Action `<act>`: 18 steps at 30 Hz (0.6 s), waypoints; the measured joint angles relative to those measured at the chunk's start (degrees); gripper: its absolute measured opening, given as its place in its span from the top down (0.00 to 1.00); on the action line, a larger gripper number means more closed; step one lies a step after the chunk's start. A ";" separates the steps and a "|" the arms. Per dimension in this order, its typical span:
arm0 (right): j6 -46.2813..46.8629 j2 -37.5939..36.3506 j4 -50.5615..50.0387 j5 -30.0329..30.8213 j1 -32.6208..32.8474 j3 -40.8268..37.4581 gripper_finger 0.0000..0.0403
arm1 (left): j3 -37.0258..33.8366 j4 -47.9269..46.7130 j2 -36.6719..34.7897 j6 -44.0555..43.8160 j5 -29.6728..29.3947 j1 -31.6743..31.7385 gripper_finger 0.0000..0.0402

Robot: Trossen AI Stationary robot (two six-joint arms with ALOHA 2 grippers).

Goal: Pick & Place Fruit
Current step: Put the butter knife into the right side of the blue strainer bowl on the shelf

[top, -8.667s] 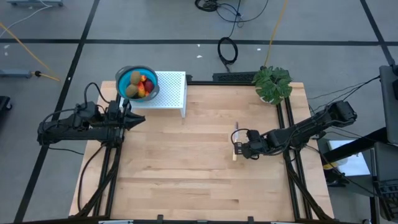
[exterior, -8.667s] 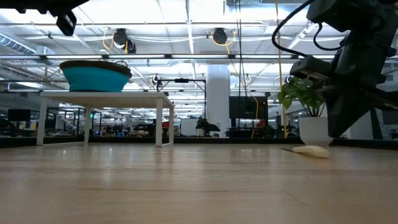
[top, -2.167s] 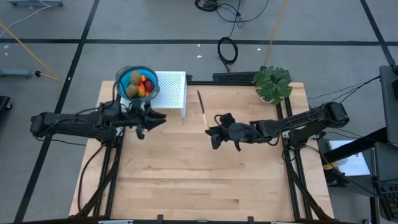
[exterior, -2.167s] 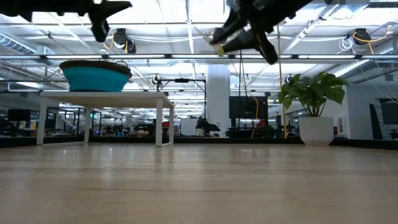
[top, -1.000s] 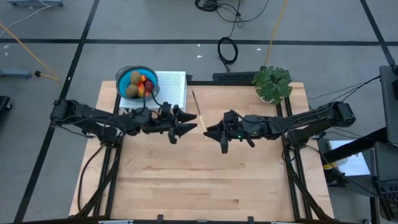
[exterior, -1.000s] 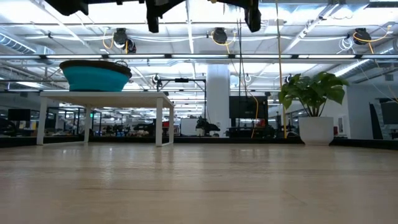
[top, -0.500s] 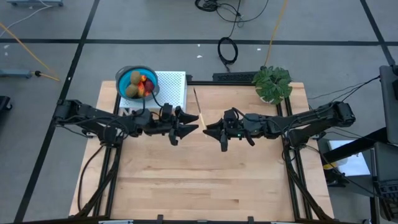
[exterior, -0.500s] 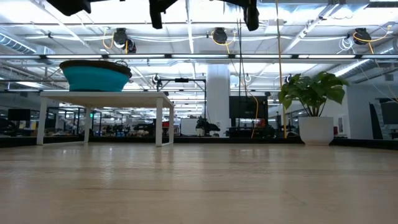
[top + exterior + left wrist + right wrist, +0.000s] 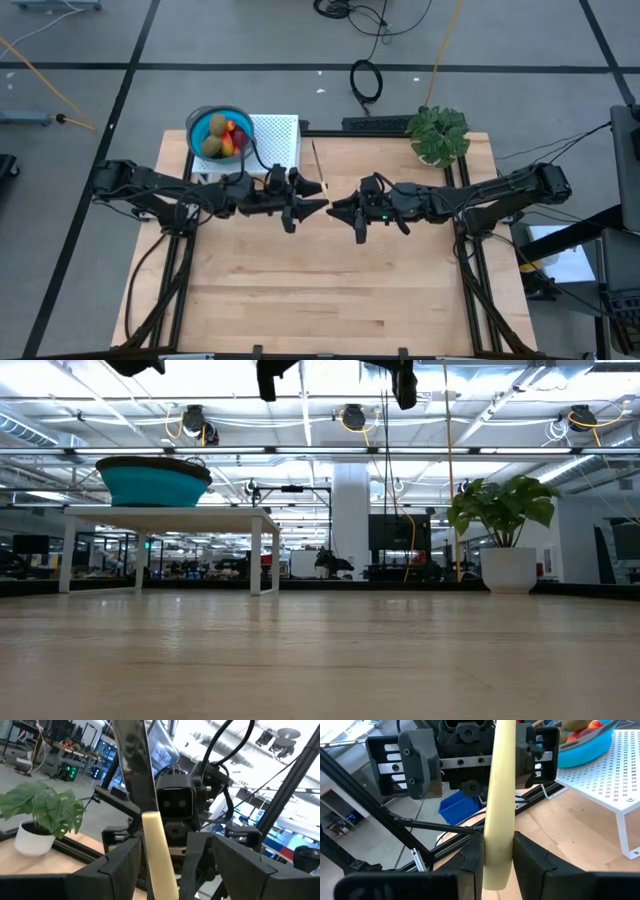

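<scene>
Above the middle of the tabletop, well clear of the wood, the two arms meet nose to nose over a knife with a pale yellow handle, not over any fruit. The right end effector is clamped on the knife: the right wrist view shows its two dark fingers pressed against either side of the handle's lower end. The left end effector faces it with its fingers spread apart, and the left wrist view shows the knife standing in the gap between them without clear contact on either side. Whether the left one has begun to close cannot be told. This reads as a hand-over of the knife from right to left, at the point where the receiver is lined up but has not yet taken hold. As for the fruit, all of it that can be seen lies heaped in the blue bowl on the white perforated stand at the far left corner, well apart from both arms. None lies on the bare wood, and none is held. By that evidence no fruit has been picked or placed, so the main work of the task is still ahead. The potted plant stands at the far right corner, clear of the action.
</scene>
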 joint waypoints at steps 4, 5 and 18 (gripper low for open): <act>0.00 0.01 0.39 0.00 0.02 0.00 0.83 | 0.00 -0.33 0.07 0.08 -0.09 -0.04 0.39; 0.00 0.00 0.56 0.00 0.02 0.00 0.83 | 0.00 -0.29 0.06 0.25 -0.21 -0.02 0.39; 0.02 0.02 2.80 -0.02 0.02 0.00 0.83 | 0.00 -0.15 0.04 1.17 -1.97 0.00 0.50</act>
